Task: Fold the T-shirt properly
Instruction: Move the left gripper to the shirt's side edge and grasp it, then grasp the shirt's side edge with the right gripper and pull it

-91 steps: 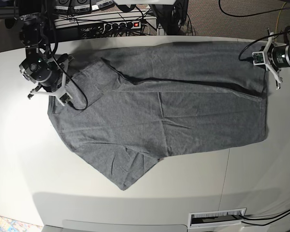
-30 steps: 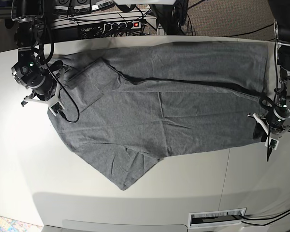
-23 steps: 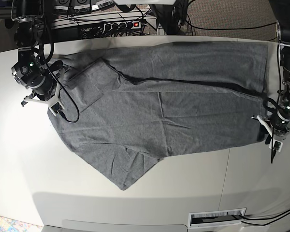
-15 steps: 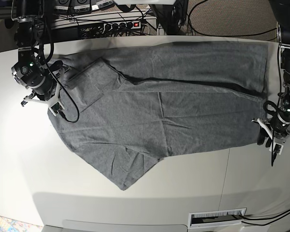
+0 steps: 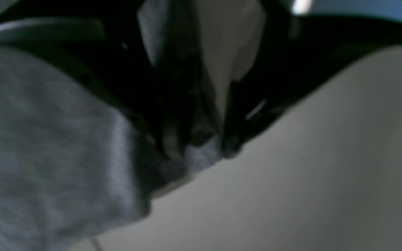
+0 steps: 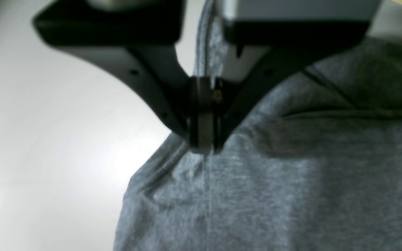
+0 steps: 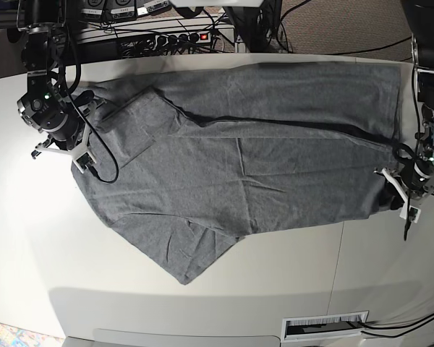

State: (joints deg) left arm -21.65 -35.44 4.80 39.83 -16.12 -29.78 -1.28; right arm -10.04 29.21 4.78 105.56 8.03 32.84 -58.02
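My left gripper point(image 5: 194, 146) is closing on the heather-grey cotton T-shirt's point(image 7: 260, 152) hem corner; my right gripper point(image 6: 204, 146) is shut and empty above its shoulder edge.

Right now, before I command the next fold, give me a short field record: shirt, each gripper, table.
shirt: T-shirt spread flat, upper long edge already folded over, one sleeve sticking out at the lower left of the base view
left gripper: at the hem corner, jaws around the fabric edge, grip not confirmed
right gripper: jaws shut, holding nothing, above the cloth
table: white
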